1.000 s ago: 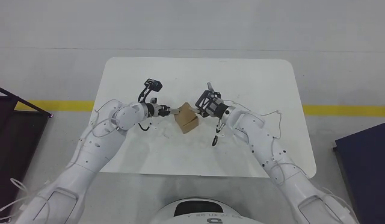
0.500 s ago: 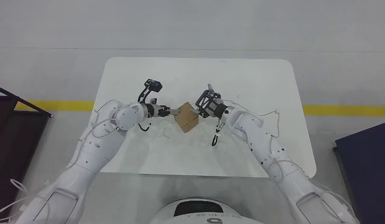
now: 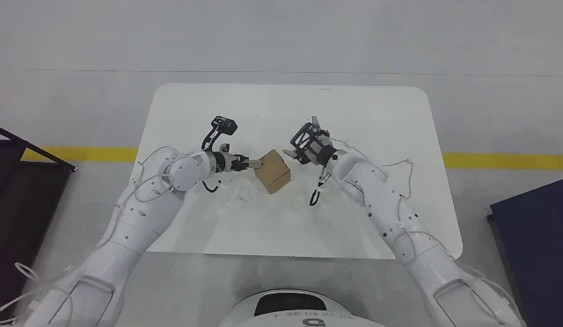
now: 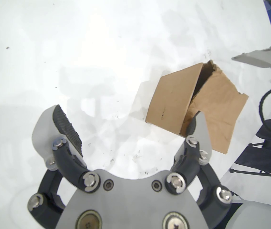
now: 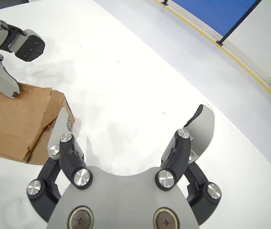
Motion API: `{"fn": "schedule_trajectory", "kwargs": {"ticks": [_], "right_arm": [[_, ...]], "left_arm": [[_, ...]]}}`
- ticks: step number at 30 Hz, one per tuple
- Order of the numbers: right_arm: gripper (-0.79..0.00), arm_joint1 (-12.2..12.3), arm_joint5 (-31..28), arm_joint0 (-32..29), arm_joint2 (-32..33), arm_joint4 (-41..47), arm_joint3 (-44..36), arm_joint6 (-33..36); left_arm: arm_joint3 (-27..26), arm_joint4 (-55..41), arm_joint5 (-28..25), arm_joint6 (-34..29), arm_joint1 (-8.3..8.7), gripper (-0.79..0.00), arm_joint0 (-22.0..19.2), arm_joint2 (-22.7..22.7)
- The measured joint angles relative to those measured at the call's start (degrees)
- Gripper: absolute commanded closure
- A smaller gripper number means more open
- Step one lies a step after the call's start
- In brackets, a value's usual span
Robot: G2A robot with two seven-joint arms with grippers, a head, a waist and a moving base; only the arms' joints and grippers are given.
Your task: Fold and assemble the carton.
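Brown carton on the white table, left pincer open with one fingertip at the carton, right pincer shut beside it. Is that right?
Not quite. The right pincer is open, not shut: the right wrist view shows its fingers spread wide beside the carton. The rest stands: carton on the white table, left pincer open, one fingertip at the carton.

My top camera looked straight down from overhead, far enough off to take in the whole worktop point(image 3: 369, 116) and the floor point(image 3: 281, 28) around it. The left wrist camera sat close behind the left hand point(image 4: 128, 113), facing steeply down onto the worktop. The right wrist camera sat just as close behind the right hand point(image 5: 133, 110), tilted shallower, out across the worktop to the floor beyond. All three shared the carton point(image 3: 273, 170) near mid-worktop.
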Motion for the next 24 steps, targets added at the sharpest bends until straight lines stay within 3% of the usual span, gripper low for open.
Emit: {"fn": "schedule_trajectory", "kwargs": {"ticks": [13,24], "right_arm": [[-0.785,-0.8,-5.6,3.0,-3.6,-1.2,3.5,0.1],[-0.785,-1.3,-6.6,4.1,-4.4,-0.1,5.0,1.1]], "left_arm": [[-0.7,0.7,-0.2,0.5,0.1,-0.785,0.6,-0.6],[-1.5,0.6,-0.4,0.8,0.25,-0.785,1.5,-1.4]]}}
